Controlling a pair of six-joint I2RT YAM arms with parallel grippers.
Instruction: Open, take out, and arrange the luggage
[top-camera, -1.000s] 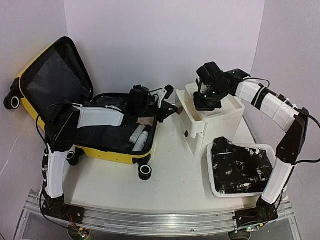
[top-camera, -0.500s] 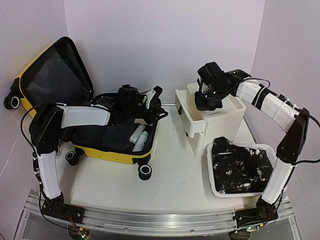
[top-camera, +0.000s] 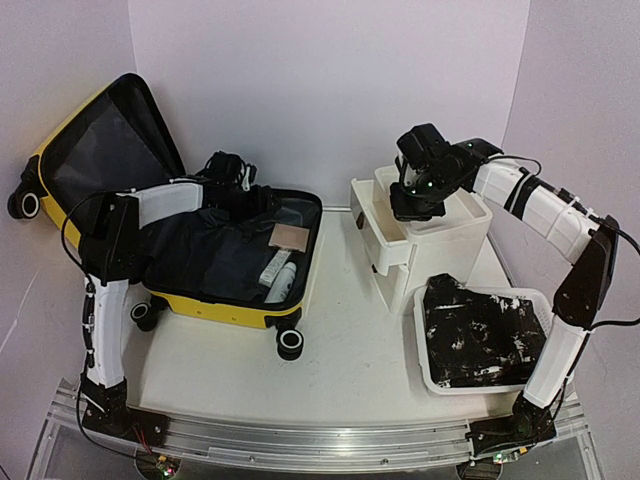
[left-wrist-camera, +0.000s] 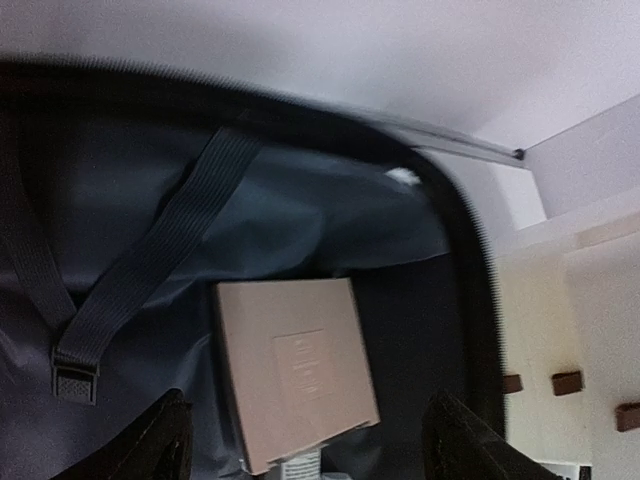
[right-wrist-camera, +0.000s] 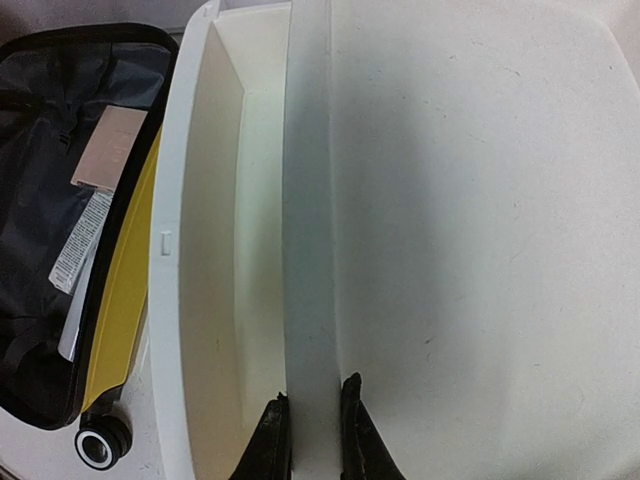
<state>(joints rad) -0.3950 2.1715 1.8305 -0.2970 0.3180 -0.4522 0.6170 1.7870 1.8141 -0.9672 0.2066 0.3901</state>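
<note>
Black fingers (left-wrist-camera: 165, 445) of the left gripper (left-wrist-camera: 308, 430) stand wide apart, holding nothing; they hang above a flat tan box (left-wrist-camera: 295, 375) that lies on the dark lining beside a grey strap (left-wrist-camera: 160, 260); the box sits in the far right corner of the luggage (top-camera: 215, 300), which lies open on the left of the table (top-camera: 350, 360), its yellow base flat and its lid (top-camera: 105, 150) tilted up at the back left; white tubes (top-camera: 277, 270) lie just near of the box. The right gripper (right-wrist-camera: 312, 430) has its jaws nearly together over a white plastic edge; whether they pinch it cannot be told; it hovers at the white cabinet (top-camera: 440, 240), whose top drawer (right-wrist-camera: 215, 250) stands pulled out toward the luggage; near of the cabinet a white basket (top-camera: 425, 340) holds a dark cloth (top-camera: 480, 335).
</note>
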